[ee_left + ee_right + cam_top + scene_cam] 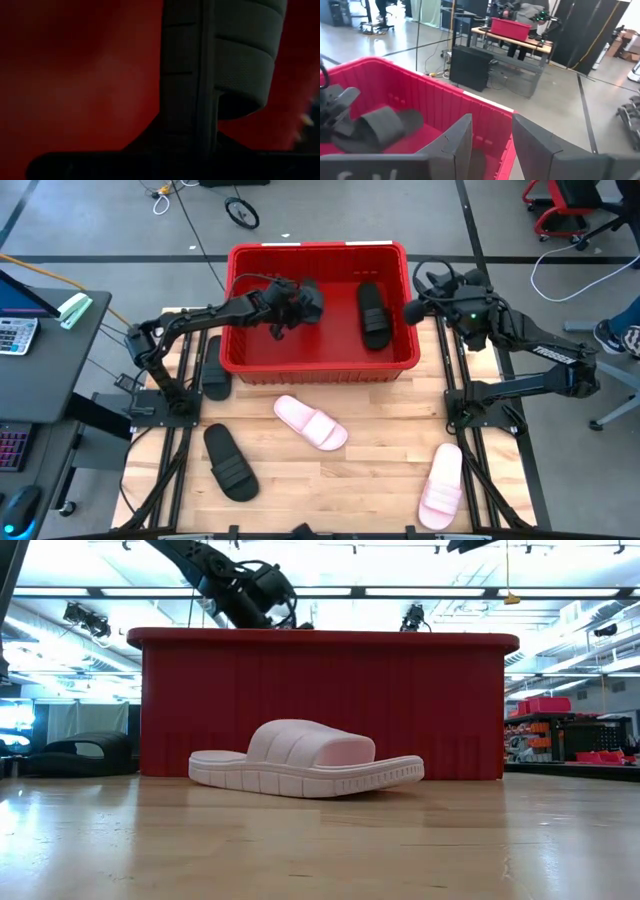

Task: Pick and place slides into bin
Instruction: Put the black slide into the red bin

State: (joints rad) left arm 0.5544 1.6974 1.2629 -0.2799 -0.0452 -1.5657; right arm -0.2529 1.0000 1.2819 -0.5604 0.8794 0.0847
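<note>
The red bin [320,248] stands at the table's far middle. My left gripper [292,308] reaches into it from the left and is shut on a black slide [200,75]. In the low view the left gripper's fingers are hidden below the rim. A second black slide [375,315] lies flat on the bin's floor at its right; it also shows in the right wrist view [380,127]. My right gripper [490,145] is open and empty over the bin's right rim [411,310]. My left gripper holds the black slide by one end of its sole [182,135]; the fingers are lost in the dark there. The slide runs away from the fingers along their line, its sole edge toward the camera and its strap [245,60] bulging to one side, over the bin's floor.
On the table lie a black slide [215,370] by the bin's left near corner, another black one [230,462] at the near left, a pink slide [310,422] in the middle, also in the low view [305,765], and a pink one [442,485] at the near right.
</note>
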